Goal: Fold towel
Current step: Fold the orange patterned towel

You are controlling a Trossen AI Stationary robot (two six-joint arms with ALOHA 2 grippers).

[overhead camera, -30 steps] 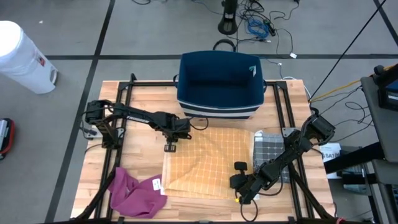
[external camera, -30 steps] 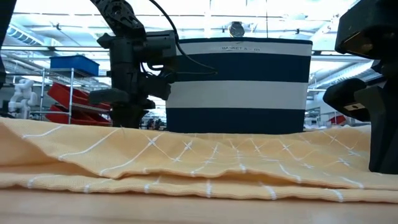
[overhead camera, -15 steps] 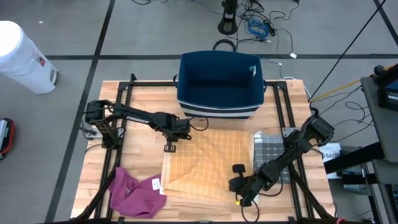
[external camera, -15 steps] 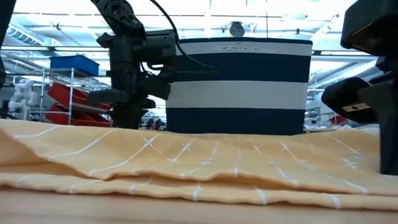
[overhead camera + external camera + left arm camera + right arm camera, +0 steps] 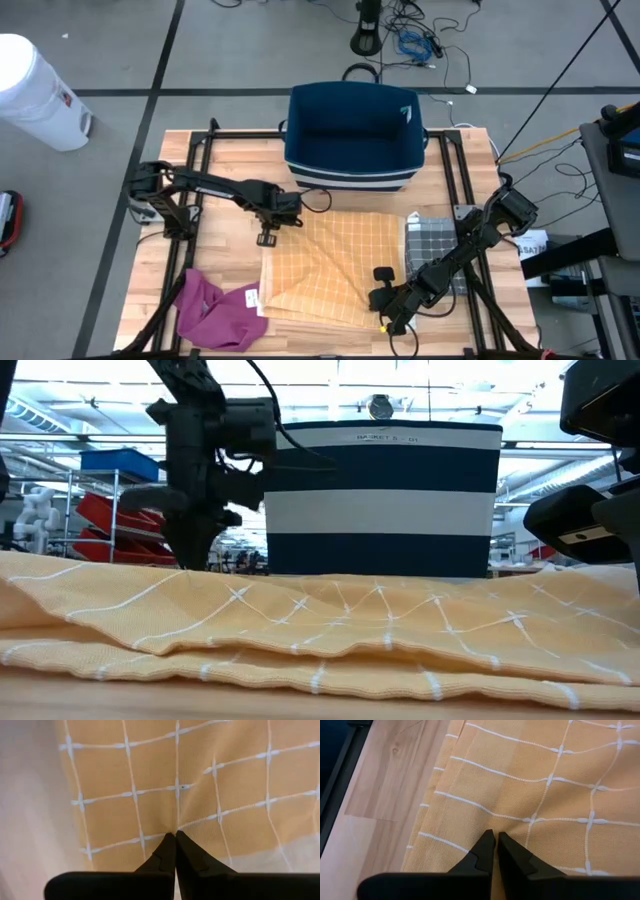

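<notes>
Pinching the towel (image 5: 335, 265) at one corner, I have my right jaws closed on its yellow checked cloth. My left gripper (image 5: 281, 212) sits at the towel's 11 o'clock corner, my right gripper (image 5: 383, 297) at its 5 o'clock corner.

From above, the towel lies at the middle of the bench (image 5: 225, 160), rumpled, with a diagonal crease across it. A navy basket (image 5: 354, 135) stands at 12 o'clock from it. A pink cloth (image 5: 215, 310) lies at 8 o'clock, and a grey checked cloth (image 5: 435, 240) at 3 o'clock, partly under my right arm. A white bin (image 5: 38, 92) stands on the floor off the bench's 10 o'clock corner.

The low view shows what the overhead one hides: the towel's near edge is doubled into stacked layers (image 5: 300, 650), and the basket (image 5: 385, 500) wears white and navy stripes on its side. My left gripper (image 5: 190, 555) is just above the cloth there.

My left wrist view shows the fingertips (image 5: 167, 847) pressed together with towel (image 5: 200, 785) below them. My right wrist view shows its fingertips (image 5: 487, 845) meeting on the towel (image 5: 545, 805) near a folded edge, with bare bench (image 5: 385, 785) beside it.
</notes>
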